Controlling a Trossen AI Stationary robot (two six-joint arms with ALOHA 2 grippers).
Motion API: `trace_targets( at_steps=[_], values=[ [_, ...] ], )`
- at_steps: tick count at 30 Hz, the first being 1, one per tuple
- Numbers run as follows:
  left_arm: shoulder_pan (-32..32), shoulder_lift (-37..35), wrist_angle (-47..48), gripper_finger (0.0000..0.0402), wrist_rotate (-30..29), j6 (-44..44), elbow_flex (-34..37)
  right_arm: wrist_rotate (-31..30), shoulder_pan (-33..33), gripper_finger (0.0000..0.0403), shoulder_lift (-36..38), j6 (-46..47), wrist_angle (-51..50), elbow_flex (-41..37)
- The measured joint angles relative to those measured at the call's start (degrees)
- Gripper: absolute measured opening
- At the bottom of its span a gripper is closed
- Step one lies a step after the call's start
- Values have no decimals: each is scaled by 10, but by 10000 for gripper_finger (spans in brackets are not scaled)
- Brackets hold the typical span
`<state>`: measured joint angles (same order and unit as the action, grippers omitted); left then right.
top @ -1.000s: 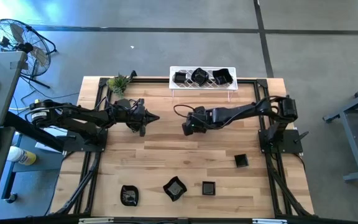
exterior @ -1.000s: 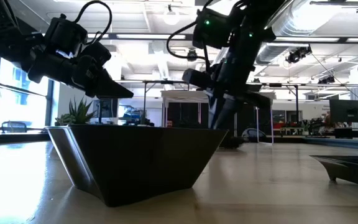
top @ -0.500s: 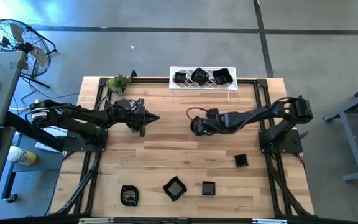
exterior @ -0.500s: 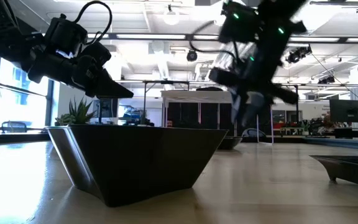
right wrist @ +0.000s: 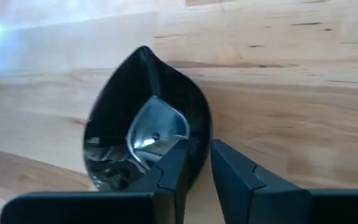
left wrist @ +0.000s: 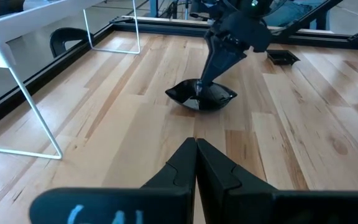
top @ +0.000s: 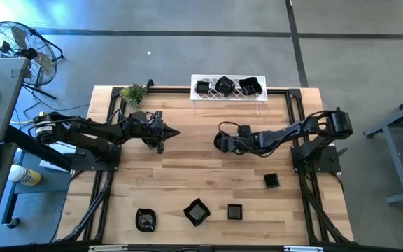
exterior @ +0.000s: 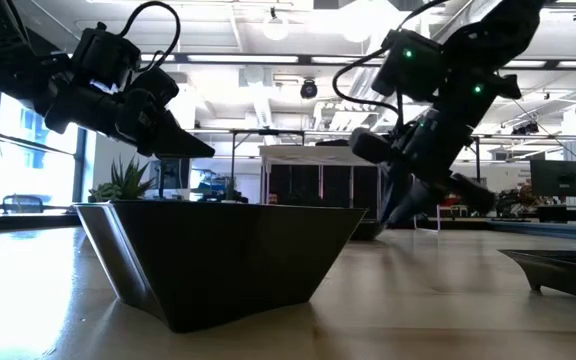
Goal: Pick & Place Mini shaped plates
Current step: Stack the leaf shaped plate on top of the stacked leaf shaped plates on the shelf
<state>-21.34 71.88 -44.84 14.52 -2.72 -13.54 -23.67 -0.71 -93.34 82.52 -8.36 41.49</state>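
A glossy black leaf-shaped mini plate [right wrist: 143, 118] lies mid-table [top: 219, 143], and my right gripper [right wrist: 196, 163] is closing on its rim. The left wrist view shows that plate [left wrist: 202, 99] resting on the wood with the right gripper [left wrist: 205, 81] coming down onto it. Three more black plates [top: 228, 86] sit on the white wire rack [top: 261, 102]. Several others lie near the table's near edge [top: 196, 212], [top: 234, 211], [top: 271, 180], [top: 145, 220]. My left gripper [top: 175, 131] hovers shut, left of centre [left wrist: 196, 142]. My right gripper is about to pinch the leaf-shaped plate's side rim [right wrist: 201, 144], one finger [right wrist: 169, 168] inside the hollow and the other [right wrist: 232, 171] outside. The fingers slant down from above and from the table's right. The plate's underside rests on the table.
A small green plant [top: 133, 93] stands at the far left corner. In the low view a black dish [exterior: 218, 260] fills the foreground and another dish's edge [exterior: 558, 265] shows at the right. Bare wood lies between the two grippers.
My right gripper has sunk toward the table and shifted a little toward the table's right, its arm tipping to a flatter slant. The left arm has kept still.
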Motion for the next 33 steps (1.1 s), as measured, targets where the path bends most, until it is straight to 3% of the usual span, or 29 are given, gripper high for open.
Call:
trace_targets(
  at_steps=[10, 22, 29, 33],
  values=[
    [0, 0, 0, 5, 0, 0, 0, 1, 0, 4, 0, 0, -1, -1],
    [0, 0, 0, 5, 0, 0, 0, -11, 0, 2, 41, -23, 9, 6],
    [0, 0, 0, 5, 0, 0, 0, -62, -5, 1, 111, -79, -9, 63],
    [0, 0, 0, 5, 0, 0, 0, -77, -46, 1, 144, -131, -80, 134]
  ],
)
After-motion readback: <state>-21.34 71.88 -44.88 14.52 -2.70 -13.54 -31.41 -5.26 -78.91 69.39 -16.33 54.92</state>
